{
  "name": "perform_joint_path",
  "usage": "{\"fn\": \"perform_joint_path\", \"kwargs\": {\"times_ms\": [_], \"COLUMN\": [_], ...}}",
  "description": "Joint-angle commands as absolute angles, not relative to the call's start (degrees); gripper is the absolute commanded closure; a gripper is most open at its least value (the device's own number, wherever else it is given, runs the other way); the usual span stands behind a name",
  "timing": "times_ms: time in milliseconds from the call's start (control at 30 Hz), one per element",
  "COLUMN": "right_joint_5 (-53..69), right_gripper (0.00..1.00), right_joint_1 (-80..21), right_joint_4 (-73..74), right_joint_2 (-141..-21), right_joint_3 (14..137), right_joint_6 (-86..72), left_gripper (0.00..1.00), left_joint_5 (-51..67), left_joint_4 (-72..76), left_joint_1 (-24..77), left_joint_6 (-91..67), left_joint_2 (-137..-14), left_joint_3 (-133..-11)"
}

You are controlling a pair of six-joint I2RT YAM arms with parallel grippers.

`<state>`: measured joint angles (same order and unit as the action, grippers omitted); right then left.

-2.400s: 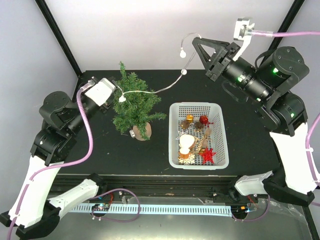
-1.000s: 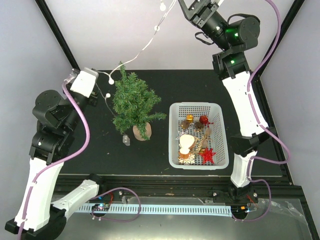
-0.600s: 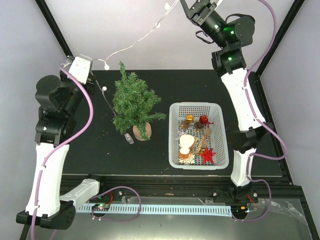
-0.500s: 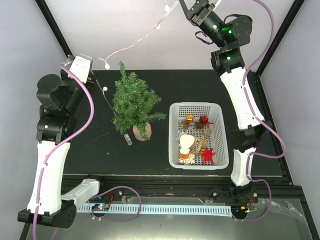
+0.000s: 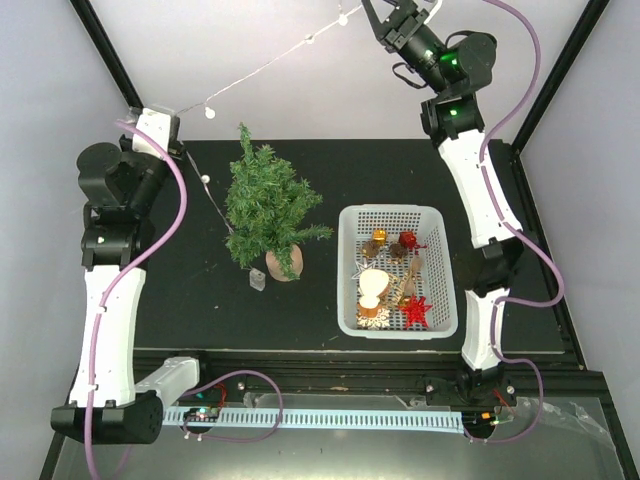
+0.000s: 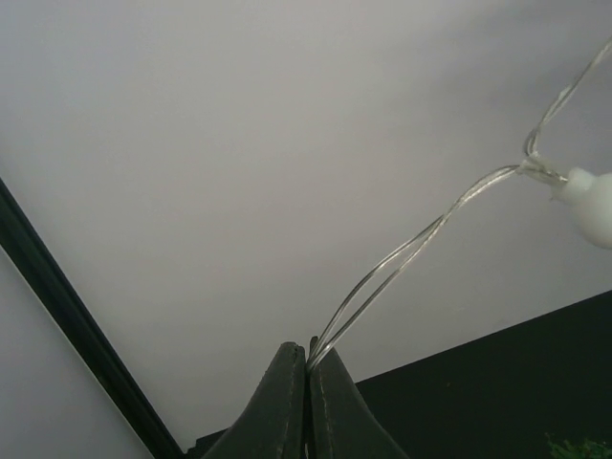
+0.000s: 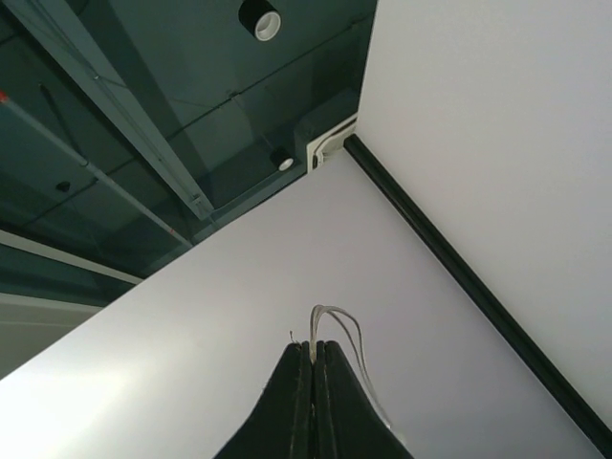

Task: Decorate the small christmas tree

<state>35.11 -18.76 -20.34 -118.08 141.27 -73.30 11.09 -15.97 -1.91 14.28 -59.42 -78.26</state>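
Observation:
The small christmas tree [image 5: 268, 208] stands upright on the black table, left of centre, on its brown base [image 5: 283, 262]. A light string [image 5: 262, 68] with white bulbs stretches through the air above and behind it. My left gripper [image 5: 178, 113] is shut on the string's lower left part, and its fingertips [image 6: 308, 349] pinch the clear wire [image 6: 411, 251] beside a bulb [image 6: 593, 203]. My right gripper [image 5: 380, 12], high at the top edge, is shut on the upper end of the wire [image 7: 335, 316]. A loose strand hangs from my left gripper to a small clear pack [image 5: 257, 281] by the tree's base.
A white basket [image 5: 346, 270] to the right of the tree holds a red star [image 5: 416, 310], a pale wooden ornament [image 5: 372, 286] and small gold and red pieces. Black frame posts [image 5: 105, 55] rise at the back corners. Both arms are stretched tall.
Both arms have moved apart and toward the back since the earliest frame, pulling the light string taut until it runs nearly straight between them. The clear pack now lies by the tree's base.

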Motion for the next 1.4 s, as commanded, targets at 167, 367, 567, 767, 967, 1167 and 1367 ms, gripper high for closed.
{"fn": "perform_joint_path", "kwargs": {"times_ms": [167,367,567,767,967,1167,1367], "right_joint_5": [35.5,36.0,36.1,35.9,34.8,33.9,32.4], "right_gripper": [0.99,0.99,0.99,0.99,0.99,0.99,0.99], "right_joint_1": [-17.2,-16.2,-14.8,-12.9,-10.9,-9.3,-8.4], "right_joint_4": [-22.1,-22.2,-22.9,-22.8,-22.7,-23.7,-21.2], "right_joint_2": [-119.7,-118.6,-117.4,-116.0,-112.0,-108.4,-106.3], "right_joint_3": [140.7,136.9,132.7,126.7,116.9,108.0,103.9], "right_joint_6": [-73.4,-72.1,-71.5,-69.7,-66.0,-63.6,-60.4], "left_gripper": [0.99,0.98,0.98,0.99,0.98,0.98,0.98], "left_joint_5": [16.3,17.0,17.5,19.1,20.6,20.9,22.3], "left_joint_4": [-9.7,-7.5,-5.8,-4.5,-3.2,-1.1,-0.4], "left_joint_1": [-4.2,-4.3,-4.9,-4.9,-4.9,-4.8,-4.3], "left_joint_6": [10.2,9.5,8.3,7.7,7.2,6.7,6.4], "left_joint_2": [-60.6,-61.9,-64.0,-66.7,-69.4,-71.7,-75.6], "left_joint_3": [-74.7,-72.1,-70.8,-70.2,-69.7,-70.4,-73.1]}}
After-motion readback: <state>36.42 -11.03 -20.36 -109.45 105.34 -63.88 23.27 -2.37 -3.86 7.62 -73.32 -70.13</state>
